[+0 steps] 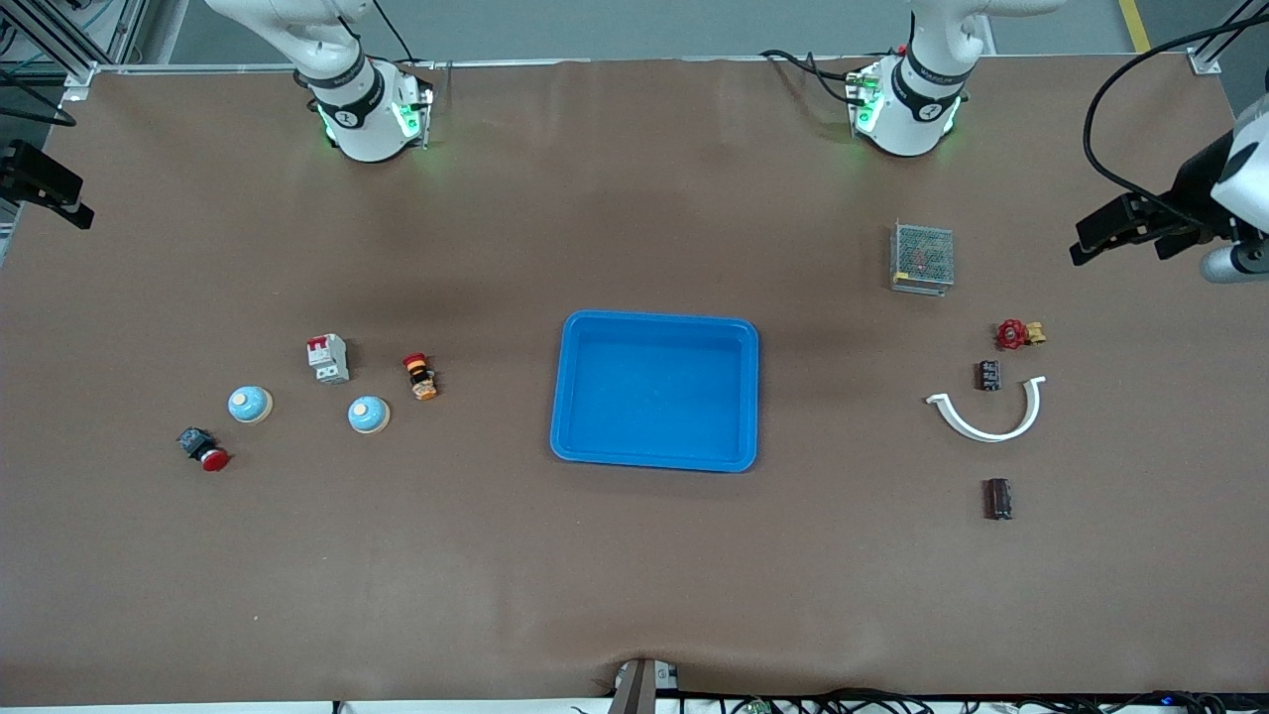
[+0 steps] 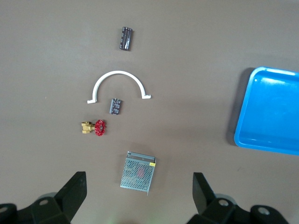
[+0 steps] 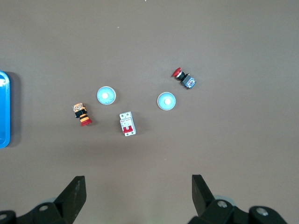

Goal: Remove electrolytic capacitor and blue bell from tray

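Even, bright light; soft shadows

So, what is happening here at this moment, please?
Nothing is being handled. The blue tray is empty. Two blue bells lie toward the right arm's end, two dark capacitors toward the left arm's end. The left gripper and the right gripper are open above those groups.
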You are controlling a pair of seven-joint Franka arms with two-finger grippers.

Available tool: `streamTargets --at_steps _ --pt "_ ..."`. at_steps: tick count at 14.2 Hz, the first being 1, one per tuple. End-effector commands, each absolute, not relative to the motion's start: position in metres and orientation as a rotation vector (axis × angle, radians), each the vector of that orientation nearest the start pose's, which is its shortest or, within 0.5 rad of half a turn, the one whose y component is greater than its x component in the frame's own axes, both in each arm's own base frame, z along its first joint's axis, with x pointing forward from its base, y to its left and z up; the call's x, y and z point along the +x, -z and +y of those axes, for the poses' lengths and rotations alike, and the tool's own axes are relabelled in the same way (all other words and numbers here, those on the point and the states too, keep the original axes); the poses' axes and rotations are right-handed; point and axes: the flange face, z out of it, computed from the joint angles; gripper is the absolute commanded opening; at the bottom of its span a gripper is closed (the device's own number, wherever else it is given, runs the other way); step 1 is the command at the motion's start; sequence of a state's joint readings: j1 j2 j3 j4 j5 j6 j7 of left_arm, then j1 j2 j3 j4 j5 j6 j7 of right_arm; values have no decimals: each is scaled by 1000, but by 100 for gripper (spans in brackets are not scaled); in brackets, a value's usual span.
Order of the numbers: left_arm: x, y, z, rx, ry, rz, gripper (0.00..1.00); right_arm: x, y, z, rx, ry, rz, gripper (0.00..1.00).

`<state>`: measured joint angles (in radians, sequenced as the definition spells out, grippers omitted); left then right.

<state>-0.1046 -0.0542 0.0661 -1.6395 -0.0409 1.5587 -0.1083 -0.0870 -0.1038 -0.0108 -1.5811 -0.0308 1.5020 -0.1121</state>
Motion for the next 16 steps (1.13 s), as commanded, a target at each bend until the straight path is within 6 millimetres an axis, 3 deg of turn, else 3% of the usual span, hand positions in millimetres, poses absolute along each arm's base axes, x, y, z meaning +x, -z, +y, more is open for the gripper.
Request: streamTargets --at_steps 1,4,10,11,14,16 --pt "520 -624 -23 -3196 -12 -32 100 515 -674 -55 -3159 51 -3 100" --pt "511 -633 -19 -3199 8 1 100 515 -674 -55 -3159 51 -3 100" --pt "518 -634 -15 -3185 -25 58 100 515 -675 -55 -3160 53 0 100" --pt "521 -635 -16 -3179 -18 70 100 515 -675 -56 -3160 53 2 100" --pt "562 -646 -22 -3158 -130 79 100 515 -675 -56 -3160 55 0 100" --pt "563 -647 -22 -3155 -167 82 100 515 -675 -55 -3160 55 -3 100"
